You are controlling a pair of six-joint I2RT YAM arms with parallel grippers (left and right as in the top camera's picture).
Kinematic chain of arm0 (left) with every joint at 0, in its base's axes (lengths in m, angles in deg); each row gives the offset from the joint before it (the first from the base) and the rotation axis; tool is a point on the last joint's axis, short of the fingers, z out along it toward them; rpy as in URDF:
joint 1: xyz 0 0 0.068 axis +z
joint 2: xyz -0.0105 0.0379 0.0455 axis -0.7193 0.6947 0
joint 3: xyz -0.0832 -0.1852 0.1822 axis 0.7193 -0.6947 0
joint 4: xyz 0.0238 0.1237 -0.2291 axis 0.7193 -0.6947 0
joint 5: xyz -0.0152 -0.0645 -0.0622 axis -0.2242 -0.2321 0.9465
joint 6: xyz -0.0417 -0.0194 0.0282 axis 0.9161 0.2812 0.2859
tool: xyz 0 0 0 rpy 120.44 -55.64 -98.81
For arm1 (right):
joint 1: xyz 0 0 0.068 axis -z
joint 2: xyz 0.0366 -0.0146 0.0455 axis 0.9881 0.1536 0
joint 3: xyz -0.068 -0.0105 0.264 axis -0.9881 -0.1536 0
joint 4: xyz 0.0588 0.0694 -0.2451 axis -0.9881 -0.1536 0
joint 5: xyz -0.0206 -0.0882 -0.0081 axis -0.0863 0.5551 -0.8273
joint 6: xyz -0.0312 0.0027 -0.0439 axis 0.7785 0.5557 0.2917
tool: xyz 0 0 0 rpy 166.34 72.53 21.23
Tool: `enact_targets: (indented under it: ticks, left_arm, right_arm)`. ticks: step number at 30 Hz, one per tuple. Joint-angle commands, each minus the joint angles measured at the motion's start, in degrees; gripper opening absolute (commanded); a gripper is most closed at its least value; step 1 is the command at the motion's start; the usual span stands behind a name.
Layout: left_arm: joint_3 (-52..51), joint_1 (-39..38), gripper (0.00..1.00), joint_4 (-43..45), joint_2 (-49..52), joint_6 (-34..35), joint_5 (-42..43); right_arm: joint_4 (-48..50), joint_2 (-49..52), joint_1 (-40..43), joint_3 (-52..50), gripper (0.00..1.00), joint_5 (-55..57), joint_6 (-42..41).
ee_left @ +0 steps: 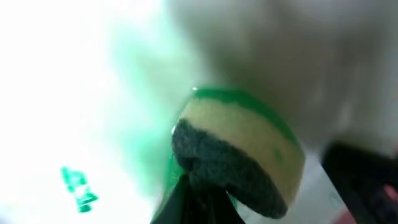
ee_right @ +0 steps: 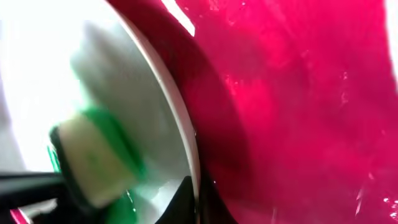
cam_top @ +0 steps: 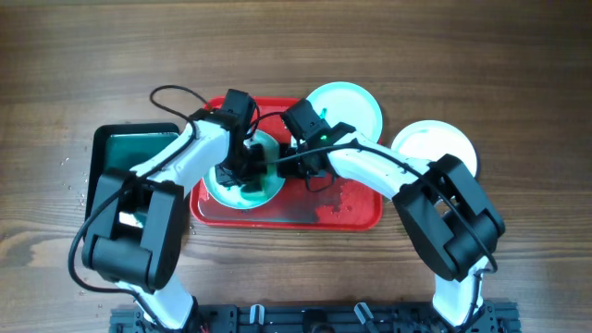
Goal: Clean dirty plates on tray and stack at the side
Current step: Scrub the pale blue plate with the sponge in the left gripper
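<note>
A pale turquoise plate (cam_top: pixel 268 188) with teal smears lies on the left part of the red tray (cam_top: pixel 342 211). My left gripper (cam_top: pixel 242 168) is shut on a yellow sponge with a grey scouring face (ee_left: pixel 249 149) and presses it on this plate (ee_left: pixel 62 93); its fingers (ee_left: pixel 199 202) show below the sponge. My right gripper (cam_top: pixel 298 166) is shut on the plate's right rim (ee_right: pixel 186 130), fingers (ee_right: pixel 196 199) either side of it, with the tray (ee_right: pixel 298 93) beside it. A second turquoise plate (cam_top: pixel 347 109) lies at the tray's far edge. The white plate (cam_top: pixel 435 148) lies on the table to the right.
A black basin with a green inside (cam_top: pixel 129 153) stands left of the tray. Wet smears lie on the tray's right part (cam_top: pixel 338 199). A teal streak (ee_left: pixel 78 190) shows on the plate in the left wrist view. Cables loop over the tray's back edge.
</note>
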Motion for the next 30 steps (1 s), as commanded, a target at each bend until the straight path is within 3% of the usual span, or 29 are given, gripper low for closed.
enact_targets:
  ticks: [1,9,15,21,27,30]
  left_arm:
    - [-2.6,2.0,0.04,-0.4,4.9,7.9,-31.0]
    - [1.3,2.0,0.04,0.3,4.8,7.1,-35.2]
    - [1.2,1.9,0.04,15.3,4.8,-16.0,0.9]
    - [1.2,3.0,0.04,12.1,4.8,-15.4,3.6]
    - [1.2,0.0,0.04,6.9,4.8,-16.3,24.9]
    - [1.2,-2.9,0.04,12.3,4.8,-14.5,24.7]
  right_arm:
    - [-1.4,1.5,0.6,0.1,0.04,1.6,0.4]
    - [-1.7,1.5,0.6,0.1,0.04,2.1,0.4]
    - [-2.3,1.5,1.2,0.1,0.04,0.8,2.0]
    - [1.4,1.5,7.4,-1.6,0.04,-16.9,11.1]
    - [4.2,1.5,7.3,-3.2,0.04,-18.3,11.1]
    - [4.2,1.5,7.3,-3.2,0.04,-18.3,11.0]
